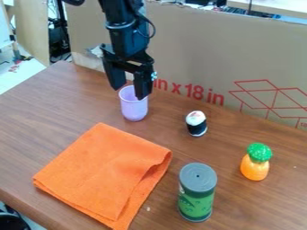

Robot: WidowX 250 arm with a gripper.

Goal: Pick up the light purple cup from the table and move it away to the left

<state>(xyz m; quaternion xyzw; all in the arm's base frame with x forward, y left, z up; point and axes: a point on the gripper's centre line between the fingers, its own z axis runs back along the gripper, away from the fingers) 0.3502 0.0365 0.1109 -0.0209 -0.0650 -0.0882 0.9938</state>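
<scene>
Well, spread claw (129, 93) at cup's rim (127, 99)

A brown table (36, 108) holds a purple cup (133, 109) at 11 o'clock. A sushi toy (196, 124) stands at 2, a toy pineapple (255, 167) at 4, a green can (196, 202) at 5, an orange cloth (99, 173) at 7.

- A room that looks like a robotics lab or workshop.
- A black robot arm (121, 24) hangs over a brown wood-look table (66, 108).
- A large cardboard panel (198, 49) with red box drawings and lettering stands upright along the table's back edge.
- Behind it, dark cables (60, 33) hang at the left, and a pale work surface (278, 6) shows at upper right.
</scene>
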